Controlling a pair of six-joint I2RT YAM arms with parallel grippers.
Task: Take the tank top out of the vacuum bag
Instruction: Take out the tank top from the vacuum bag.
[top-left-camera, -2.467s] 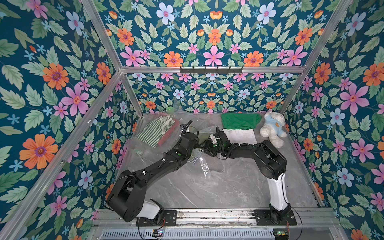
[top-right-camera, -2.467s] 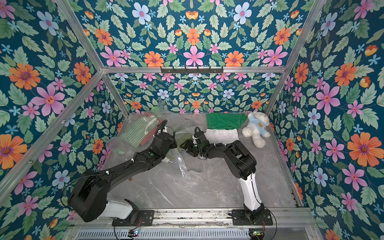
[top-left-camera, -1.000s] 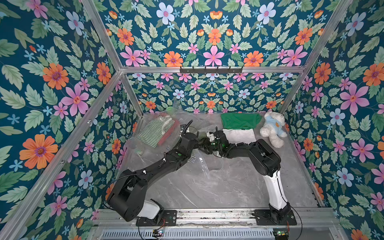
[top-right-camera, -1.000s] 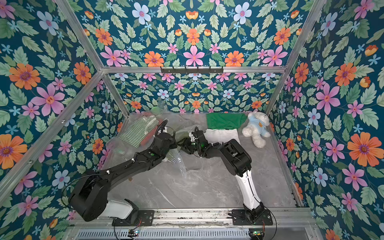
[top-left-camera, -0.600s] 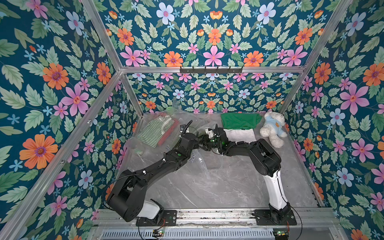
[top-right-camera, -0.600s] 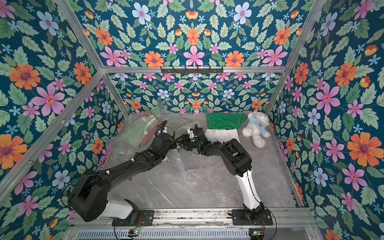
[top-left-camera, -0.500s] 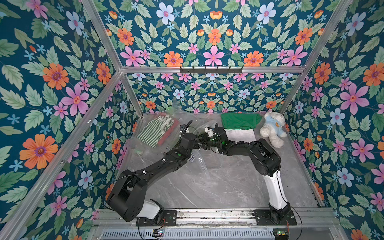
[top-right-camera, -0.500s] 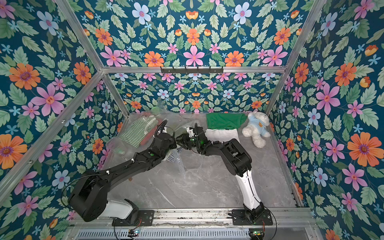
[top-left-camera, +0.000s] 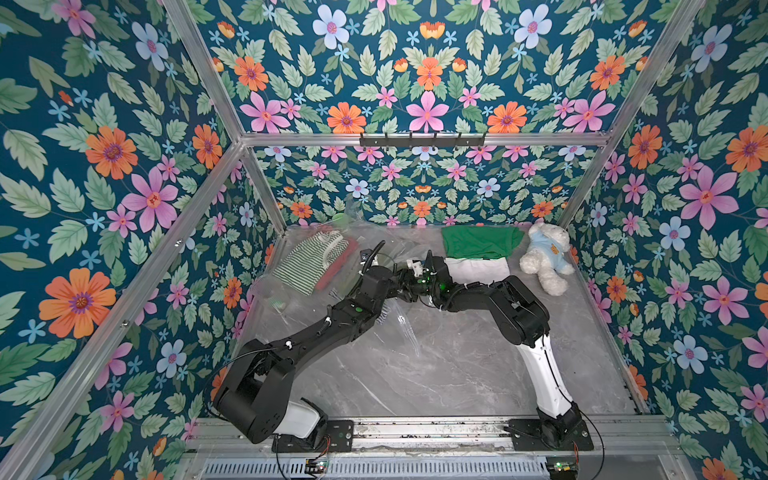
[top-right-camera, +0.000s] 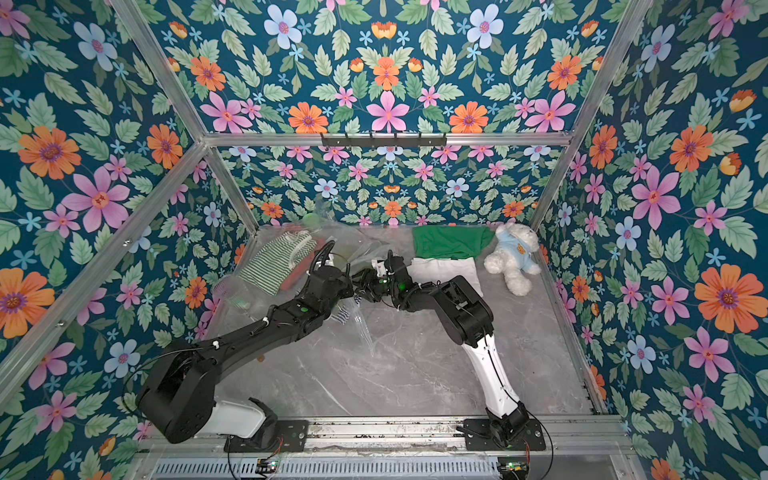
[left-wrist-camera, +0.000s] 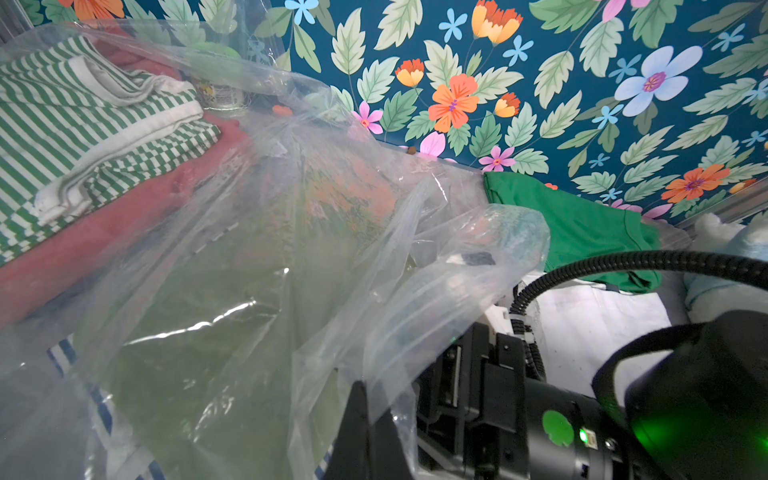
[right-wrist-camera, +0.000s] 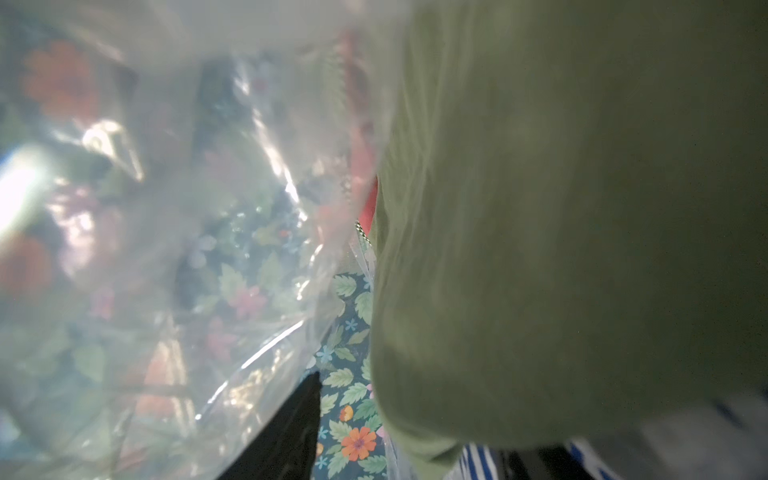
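Clear, crinkly plastic makes up the vacuum bag (top-left-camera: 272, 291), which sprawls in glossy folds over the back left of the grey marbled table (top-left-camera: 436, 365). Inside it lie a green-and-white striped top (top-left-camera: 307, 266) with ribbed white edging, a flat red cloth (left-wrist-camera: 104, 241) and a soft olive cloth (right-wrist-camera: 561, 208). The left gripper (top-left-camera: 395, 277) is pinched closed on a loose flap of the film. The right gripper (top-right-camera: 368, 286) sits at the bag's mouth, close to the olive cloth; how wide it stands cannot be told.

The left arm (top-left-camera: 332, 324) stretches from 7 o'clock toward 12; the right arm (top-left-camera: 519, 307) rises from 5 o'clock, forearm pointing to 9. The left gripper (top-left-camera: 397, 279) has its jaws pressed together. The right gripper (top-left-camera: 411, 286) is just beside it, jaws hidden.
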